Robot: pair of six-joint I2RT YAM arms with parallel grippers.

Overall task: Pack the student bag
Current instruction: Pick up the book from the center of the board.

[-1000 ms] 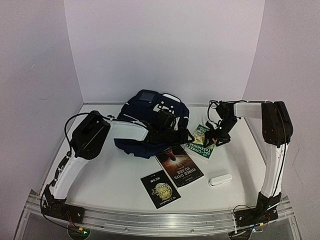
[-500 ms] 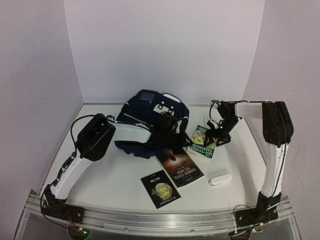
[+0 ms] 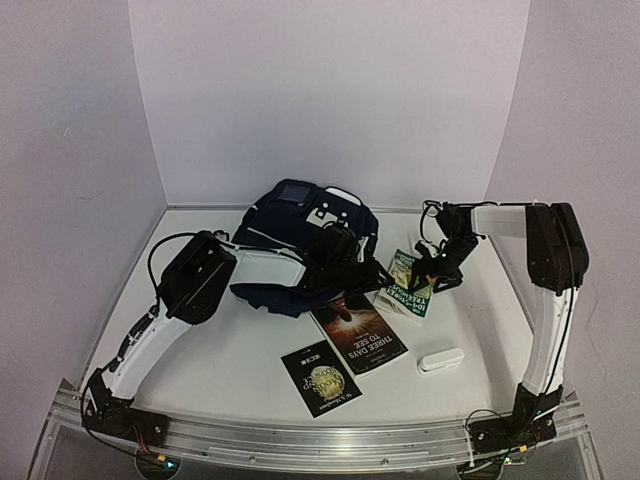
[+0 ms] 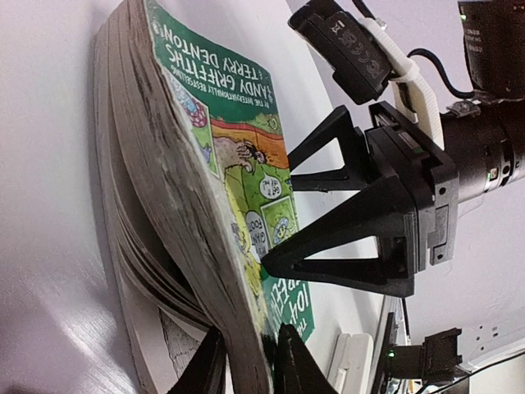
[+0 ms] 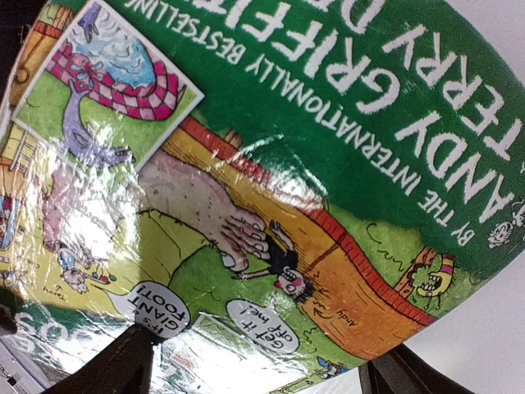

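Observation:
The student bag, a dark navy backpack, lies at the back middle of the table. A green paperback lies to its right. In the left wrist view the paperback is lifted a little at its left edge. My left gripper is shut on its cover and a stack of pages, and loose pages fan out below. In the top view my left gripper is at the book's left edge. My right gripper is open, its fingertips touching the cover. The cover fills the right wrist view between the spread fingers.
A dark book titled "Three Days to See" lies in front of the bag. A small black book lies nearer the front edge. A white oblong case lies at the front right. White walls enclose the table on three sides.
My left arm has moved only a little to the right, still at the green paperback's left edge. The book's left edge has lifted a little. My right gripper has barely moved.

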